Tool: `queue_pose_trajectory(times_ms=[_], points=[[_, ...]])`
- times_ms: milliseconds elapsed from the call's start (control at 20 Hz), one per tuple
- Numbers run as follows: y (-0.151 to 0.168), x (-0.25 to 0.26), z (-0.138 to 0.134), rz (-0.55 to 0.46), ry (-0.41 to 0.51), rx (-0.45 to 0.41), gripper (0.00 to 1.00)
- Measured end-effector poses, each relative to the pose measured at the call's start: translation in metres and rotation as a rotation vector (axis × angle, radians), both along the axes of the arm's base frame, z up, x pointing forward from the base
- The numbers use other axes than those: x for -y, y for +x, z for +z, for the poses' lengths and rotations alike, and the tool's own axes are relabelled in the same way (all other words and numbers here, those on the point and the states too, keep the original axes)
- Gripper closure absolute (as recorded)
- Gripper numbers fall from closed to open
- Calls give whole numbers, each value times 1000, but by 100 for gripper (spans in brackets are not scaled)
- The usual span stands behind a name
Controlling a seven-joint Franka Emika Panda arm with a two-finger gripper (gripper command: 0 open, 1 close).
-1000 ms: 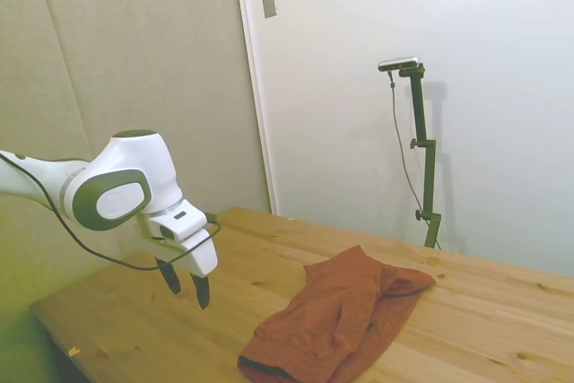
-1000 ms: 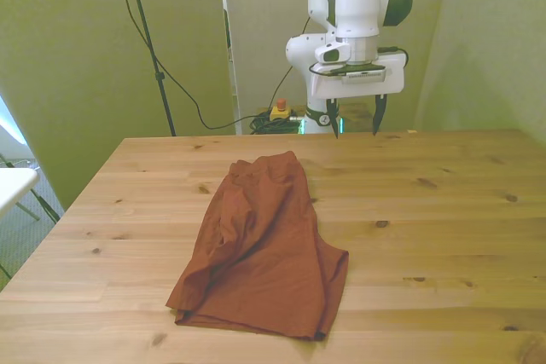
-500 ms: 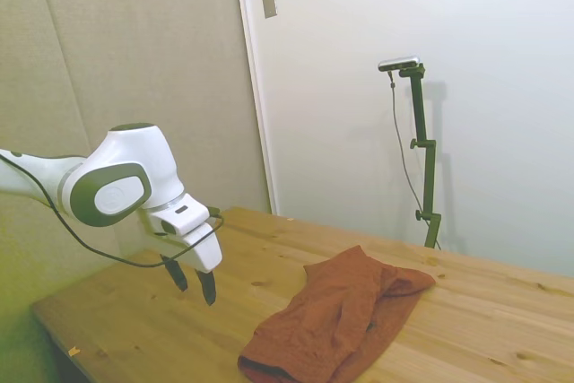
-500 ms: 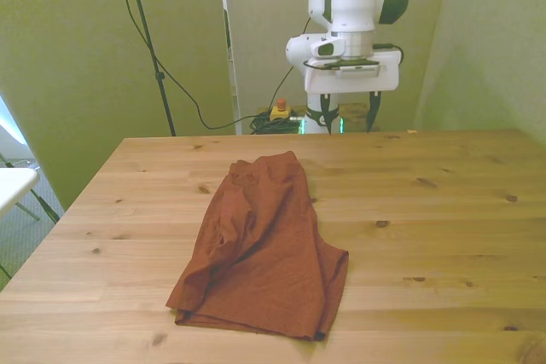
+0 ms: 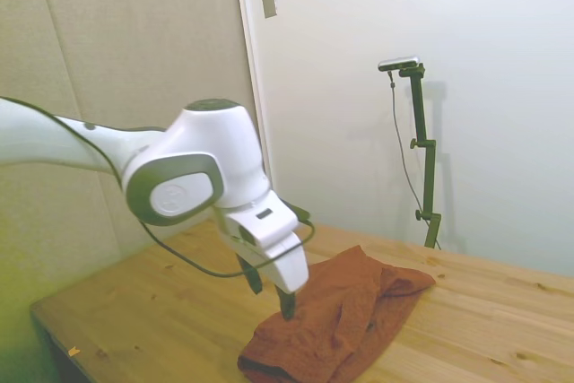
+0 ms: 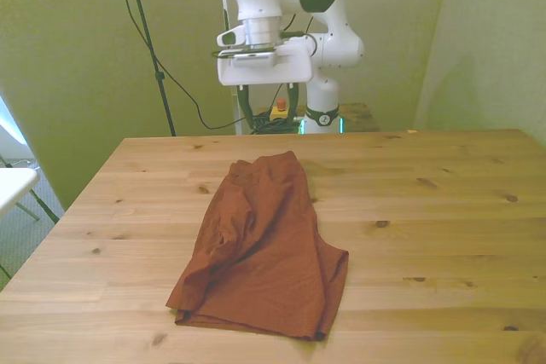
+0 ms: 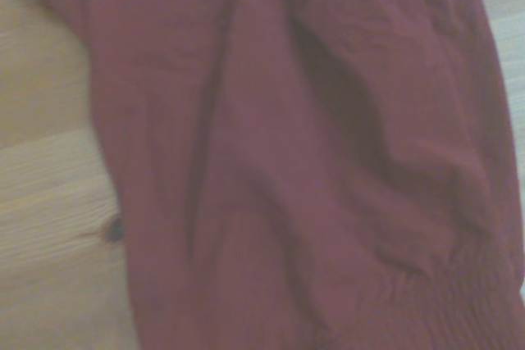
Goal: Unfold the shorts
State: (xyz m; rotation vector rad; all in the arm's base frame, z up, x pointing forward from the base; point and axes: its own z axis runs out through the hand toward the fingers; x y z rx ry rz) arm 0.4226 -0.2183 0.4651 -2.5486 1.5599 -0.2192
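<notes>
- One end effector [image 6: 267, 98] is in play, held above the far part of the surface [image 6: 444, 210]; its two fingers are seen spread apart with nothing between them.
- The shorts [image 6: 260, 249] are laid folded on the surface, toward the front view's left of its middle, below the end effector and nearer the camera's edge.
- The long axis of the cloth is run from its narrow far end, almost under the fingers, to the wide hem at the near edge, slanting slightly toward the front view's left.
- In the side view the end effector [image 5: 269, 284] is shown above the folded shorts [image 5: 341, 320], not yet touching.
- Folds and creases of the shorts [image 7: 312, 161] fill the wrist view, so a descent onto the upper layer is judged to be what comes next.
</notes>
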Motion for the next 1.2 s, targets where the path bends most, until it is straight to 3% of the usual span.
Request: queue_pose_trajectory(times_ms=[300,550,1050,1100,1200], points=[[8,55,-35,7,140,-74,0],[8,84,-68,-1,199,-117,0],[21,101,-97,76,377,-102,0],[23,100,-100,87,385,-107,100],[27,97,-105,103,391,-117,100]])
